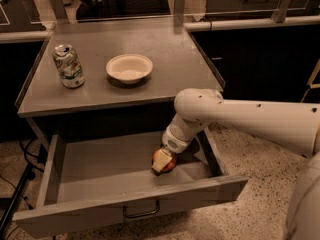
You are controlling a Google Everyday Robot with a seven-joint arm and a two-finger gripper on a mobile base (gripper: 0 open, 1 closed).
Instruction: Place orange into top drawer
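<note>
The top drawer [90,211] is pulled open below the grey tabletop; its dark wire handle [141,214] faces me. The orange [169,160] is low inside the drawer, right of centre, on or just above the drawer floor. My gripper [162,162] reaches down into the drawer from the right on the white arm [240,116]. Its fingers are opening around the orange, and one pale finger [158,165] covers the orange's front left side.
A white bowl [129,68] and a drink can [68,66] stand on the grey tabletop [170,54] above the drawer. A railing and dark cabinets run behind. The floor is speckled; cables lie at the lower left.
</note>
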